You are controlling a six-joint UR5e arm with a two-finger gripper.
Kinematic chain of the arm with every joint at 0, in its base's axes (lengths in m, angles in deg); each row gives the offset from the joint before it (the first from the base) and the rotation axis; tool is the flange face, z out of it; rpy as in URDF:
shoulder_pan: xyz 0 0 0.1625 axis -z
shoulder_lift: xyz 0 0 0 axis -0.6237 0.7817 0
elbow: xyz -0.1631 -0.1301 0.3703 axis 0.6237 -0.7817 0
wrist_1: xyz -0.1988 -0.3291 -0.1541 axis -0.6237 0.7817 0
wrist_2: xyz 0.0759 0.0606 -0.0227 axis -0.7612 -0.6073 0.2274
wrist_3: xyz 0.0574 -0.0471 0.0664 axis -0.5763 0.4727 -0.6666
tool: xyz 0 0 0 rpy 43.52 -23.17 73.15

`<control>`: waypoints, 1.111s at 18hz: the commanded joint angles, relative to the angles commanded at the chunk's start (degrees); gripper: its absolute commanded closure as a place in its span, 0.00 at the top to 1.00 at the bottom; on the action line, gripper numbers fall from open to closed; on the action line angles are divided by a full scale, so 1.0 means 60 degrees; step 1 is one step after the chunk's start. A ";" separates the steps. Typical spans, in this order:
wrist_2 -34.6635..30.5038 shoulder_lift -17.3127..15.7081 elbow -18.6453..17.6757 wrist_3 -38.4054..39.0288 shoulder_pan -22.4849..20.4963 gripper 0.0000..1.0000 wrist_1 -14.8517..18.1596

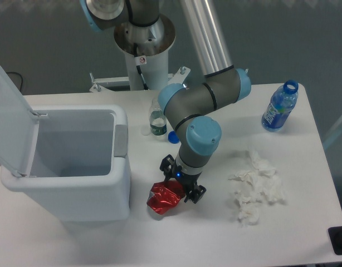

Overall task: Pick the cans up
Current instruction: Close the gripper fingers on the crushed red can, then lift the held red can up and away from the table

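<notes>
The dented red can (164, 197) is seen low on the white tabletop (293, 233), just right of the front corner of the white bin (71, 161). Its crumpled body is tilted, with silver glints caught along the creases. The gripper (180, 188) is lowered right onto the can's upper right side, and the black fingers (194, 193) are set on either side of that edge; whether they are actually pressing the metal or merely bracketing it cannot be told from this angle. A small blue light is shown at the gripper's wrist.

The bin is found open, its lid (9, 119) swung up and back on the left. The inside is seen as bare pale walls; the floor of it is hidden by the front wall, so its contents cannot be judged.

Behind the arm's grey and blue elbow, a clear bottle (156, 119) with a dark green label is stood upright, partly hidden, and a loose blue cap (172, 135) is lying on the tabletop just beside it. Whether anything is held in that bottle cannot be told.

Well apart, at the far right corner, a blue-labelled bottle (280, 107) is seen capped, its blue cap pointed away. Crumpled white tissue paper (254, 186) is spread to the right of the gripper, clear of the can.
</notes>
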 joint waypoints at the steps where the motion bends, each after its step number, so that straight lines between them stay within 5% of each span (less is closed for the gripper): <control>1: 0.0000 0.0000 0.0000 0.0000 0.0000 0.70 0.0000; 10: 0.0000 -0.0044 0.0146 -0.0029 -0.0015 0.64 0.0015; 20: 0.0000 -0.0658 0.1376 -0.0408 -0.0805 0.66 0.0044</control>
